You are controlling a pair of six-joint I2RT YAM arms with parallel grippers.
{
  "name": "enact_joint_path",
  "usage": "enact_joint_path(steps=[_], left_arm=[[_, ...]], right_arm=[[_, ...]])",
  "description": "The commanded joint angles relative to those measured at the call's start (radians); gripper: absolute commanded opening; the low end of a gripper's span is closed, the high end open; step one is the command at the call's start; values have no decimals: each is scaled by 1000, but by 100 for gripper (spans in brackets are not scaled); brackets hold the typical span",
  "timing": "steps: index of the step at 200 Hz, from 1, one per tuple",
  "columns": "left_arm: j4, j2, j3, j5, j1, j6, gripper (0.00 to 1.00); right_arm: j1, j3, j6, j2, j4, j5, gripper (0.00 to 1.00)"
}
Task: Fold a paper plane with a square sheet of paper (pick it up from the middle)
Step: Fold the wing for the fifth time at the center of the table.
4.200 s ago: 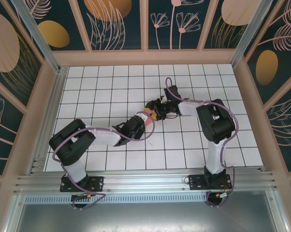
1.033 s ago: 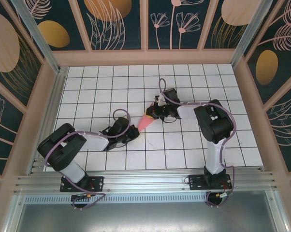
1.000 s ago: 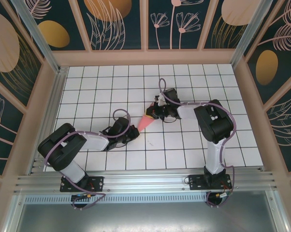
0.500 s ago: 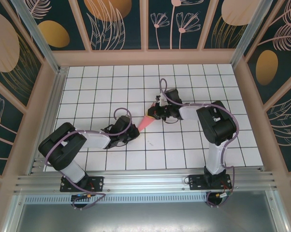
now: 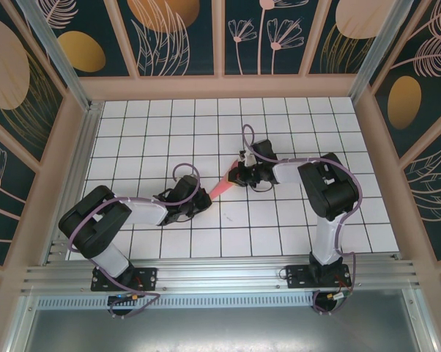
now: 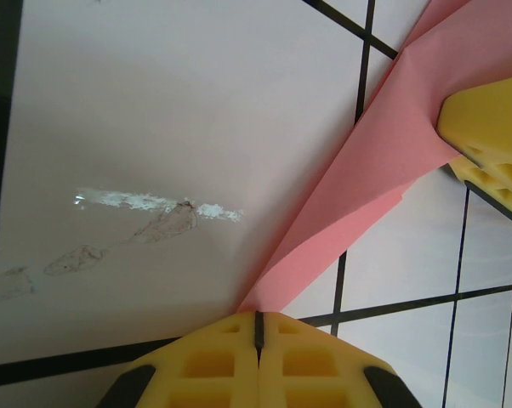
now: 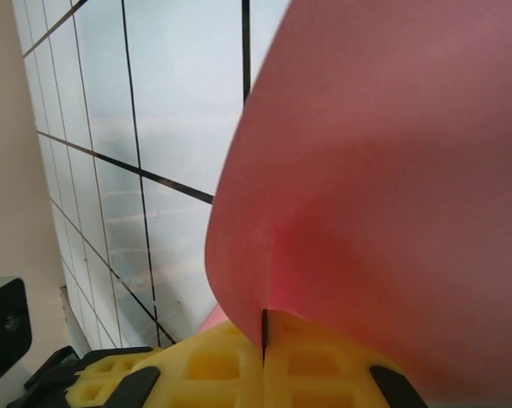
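Paper plane (image 5: 221,187) stretched narrower | right gripper (image 5: 238,174) clamping it, shifted right | left gripper (image 6: 256,316) pinching tip

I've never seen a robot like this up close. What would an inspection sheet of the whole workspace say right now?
Surface: white table with black grid lines; a whitish scuff just ahead of the left gripper.
Job's things: pink paper, folded to a narrow pointed shape, spanning between the two grippers.
Clutter: nothing seen.
Grippers: left gripper shut on the paper's pointed tip; right gripper shut on its wider end.
Cables: purple cables loop along both arms.
Surroundings: walls painted with leaves and flowers; metal rail along the near edge.
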Motion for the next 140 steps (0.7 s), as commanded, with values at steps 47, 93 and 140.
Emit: enact_joint_path(steps=[47,93,140], left_arm=[[-89,58,4,-58,5,-11,0],[-102,58,9,-64,4,-8,0],[-104,66,15,-62,5,-4,0]], right_arm=[[-6,-13,-94,-40,-58,56,0],[-10,8,-141,-46,-98,96,0],[-11,17,-182,-50,-130,109,0]])
